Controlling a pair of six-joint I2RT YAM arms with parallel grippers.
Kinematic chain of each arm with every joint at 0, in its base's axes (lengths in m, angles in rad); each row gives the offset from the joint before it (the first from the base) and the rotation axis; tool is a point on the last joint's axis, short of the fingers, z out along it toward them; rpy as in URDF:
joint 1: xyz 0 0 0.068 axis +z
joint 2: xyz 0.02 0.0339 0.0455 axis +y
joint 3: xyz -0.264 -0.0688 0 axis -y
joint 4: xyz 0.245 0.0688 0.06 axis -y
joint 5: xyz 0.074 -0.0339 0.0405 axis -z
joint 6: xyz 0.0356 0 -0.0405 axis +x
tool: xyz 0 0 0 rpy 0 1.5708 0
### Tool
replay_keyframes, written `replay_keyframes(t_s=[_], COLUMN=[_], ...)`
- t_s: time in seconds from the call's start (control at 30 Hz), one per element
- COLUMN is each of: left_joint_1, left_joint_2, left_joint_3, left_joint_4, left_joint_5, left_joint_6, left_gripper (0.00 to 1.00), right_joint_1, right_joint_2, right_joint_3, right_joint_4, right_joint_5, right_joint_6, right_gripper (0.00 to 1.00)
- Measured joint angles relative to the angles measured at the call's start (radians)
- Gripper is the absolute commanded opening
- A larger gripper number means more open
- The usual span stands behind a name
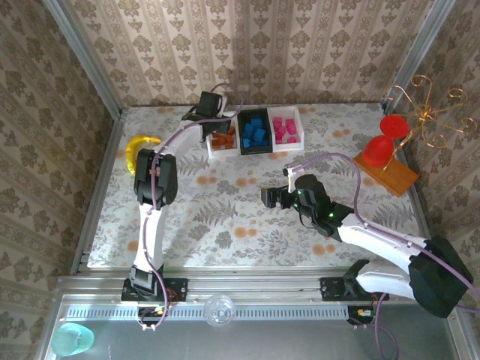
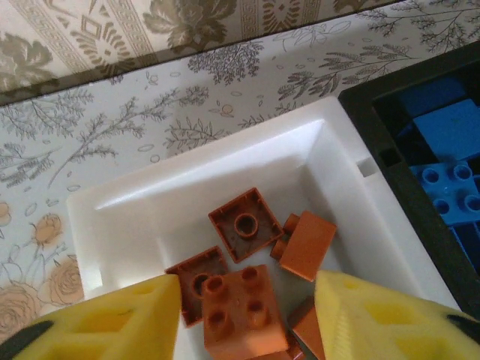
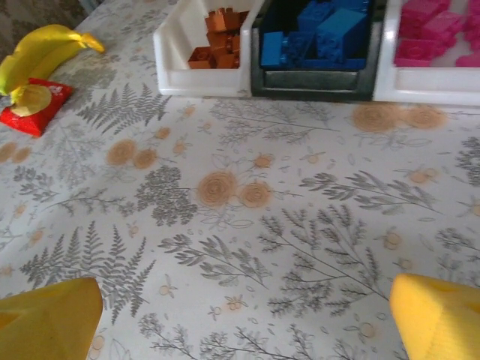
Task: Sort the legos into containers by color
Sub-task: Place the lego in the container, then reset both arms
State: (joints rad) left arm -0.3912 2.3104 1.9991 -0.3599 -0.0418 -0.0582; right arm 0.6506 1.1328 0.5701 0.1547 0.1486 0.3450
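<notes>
Three joined trays stand at the back of the table. The left white tray [image 2: 187, 172] holds several brown-orange legos [image 2: 245, 223]. Blue legos [image 1: 255, 133] fill the black middle tray [image 3: 311, 82], and pink legos [image 1: 283, 129] lie in the right white tray [image 3: 427, 86]. My left gripper [image 2: 247, 315] hangs open just over the left tray, its yellow fingers [image 2: 127, 322] either side of a studs-up brown-orange lego [image 2: 244, 311] without touching it. My right gripper [image 3: 247, 322] is open and empty above the bare cloth at mid-table [image 1: 268, 196].
A yellow banana [image 1: 137, 150] and a red-and-yellow square toy [image 3: 34, 105] lie left of the trays. An orange flat board [image 1: 390, 174] with a red object and a wire stand sits at the right edge. Walls close in the table's back and sides.
</notes>
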Motion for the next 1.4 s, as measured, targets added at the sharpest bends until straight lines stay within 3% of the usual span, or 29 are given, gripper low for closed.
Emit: replay_keyframes(t_s=[0.23, 0.53, 0.73, 0.83, 1.1, 1.4], left_joint_1=[0.000, 0.000, 0.034, 0.067, 0.201, 0.306], left_joint_2=[-0.094, -0.639, -0.935, -1.030, -1.127, -0.988], left_joint_3=[-0.056, -0.678, -1.085, -1.229, -1.454, -1.538], left_joint_4=[-0.004, 0.258, 0.441, 0.482, 0.611, 0.822], left_joint_5=[0.021, 0.043, -0.026, -0.081, -0.193, -0.161], left_joint_6=[0.006, -0.024, -0.047, -0.054, -0.033, 0.015], left_gripper=[0.72, 0.89, 1.00, 1.00, 1.00, 1.00], right_joint_1=[-0.006, -0.027, -0.093, -0.163, -0.343, -0.473], right_joint_2=[-0.073, -0.129, -0.111, -0.102, -0.004, 0.146], right_joint_3=[0.056, 0.110, 0.104, 0.058, -0.112, -0.167], right_joint_4=[-0.130, -0.194, -0.204, -0.145, 0.090, 0.322], right_joint_5=[0.108, 0.282, 0.395, 0.433, 0.441, 0.309], right_joint_6=[-0.032, -0.123, -0.171, -0.188, -0.285, -0.350], right_gripper=[1.00, 1.00, 1.00, 1.00, 1.00, 1.00])
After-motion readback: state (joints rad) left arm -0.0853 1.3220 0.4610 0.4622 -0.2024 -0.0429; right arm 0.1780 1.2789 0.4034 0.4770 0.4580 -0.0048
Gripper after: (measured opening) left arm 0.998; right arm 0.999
